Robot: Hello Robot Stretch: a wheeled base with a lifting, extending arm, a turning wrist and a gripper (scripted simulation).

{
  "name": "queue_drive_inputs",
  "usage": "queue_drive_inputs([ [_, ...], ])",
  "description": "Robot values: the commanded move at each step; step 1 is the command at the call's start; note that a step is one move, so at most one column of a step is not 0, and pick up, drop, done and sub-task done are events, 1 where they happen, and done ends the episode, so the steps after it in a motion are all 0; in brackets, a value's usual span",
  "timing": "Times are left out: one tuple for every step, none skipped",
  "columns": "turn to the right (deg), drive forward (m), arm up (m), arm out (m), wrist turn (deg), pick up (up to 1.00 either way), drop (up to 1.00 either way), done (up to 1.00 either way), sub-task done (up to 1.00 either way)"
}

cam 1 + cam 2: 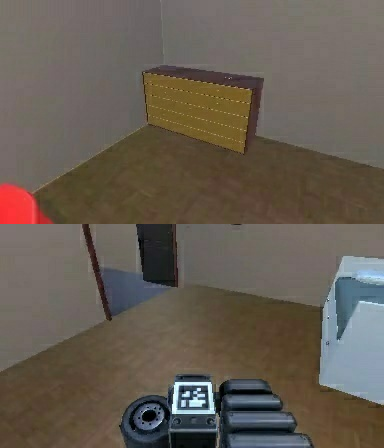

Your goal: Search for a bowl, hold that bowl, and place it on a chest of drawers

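A red shape (15, 205) sits in the forward view's lower left corner, cut by the frame edge. It shows too little to be called a bowl, so I cannot say where the bowl is. Right of it, past bare wood floor (200, 180), the chest (200, 108) stands at mid-frame in the room's corner. Its yellow drawer fronts face the lower left, and its long axis runs from the left slightly down to the right. A small pale speck (230, 80) lies on its dark top, toward the right end.

In the arm side view a reddish post (97, 269) stands at upper left, with a dark door (158, 252) just right of it. At bottom middle my gripper (148, 421) shows as a dark round body, just left of the white marker (193, 396) and the ribbed arm (262, 409). I cannot make out its far end, so I cannot tell its state or whether it holds anything. A white boxy thing (355, 324) stands at the right edge.

As I judge it, the chest lies ahead of me while my arm reaches sideways, toward the top of this view. Placing therefore hinges on driving close and turning until the chest's long top lies across the arm's reach.
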Motion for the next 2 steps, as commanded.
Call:
queue_drive_inputs([
  [0.0, 0.95, 0.00, 0.00, 0.0, 0.00, 0.00, 0.00, 0.00],
  [-18.0, 0.00, 0.00, 0.00, 0.0, 0.00, 0.00, 0.00, 0.00],
])
